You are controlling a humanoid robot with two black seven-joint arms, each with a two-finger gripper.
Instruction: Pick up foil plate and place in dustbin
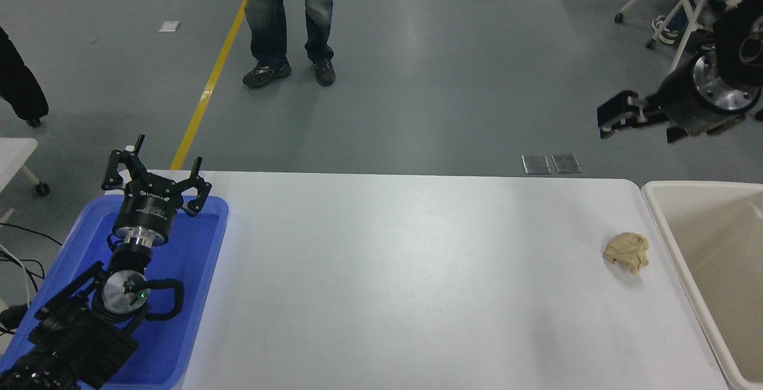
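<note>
The foil plate does not show anywhere in this view. The dustbin (663,226), a cream-beige tub, stands off the table's right end, and the part of its inside that shows is bare. My right gripper (614,117) hangs high in the air past the table's far right corner, above and behind the dustbin, pointing left. It is seen side-on and nothing shows in it. My left gripper (154,166) is parked open and empty over the far end of the blue tray (199,271).
A small crumpled tan paper wad (626,251) lies on the white table (417,271) close to the dustbin's left rim. A person (289,20) stands on the floor beyond the table. Wheeled chairs (679,32) stand at the top right.
</note>
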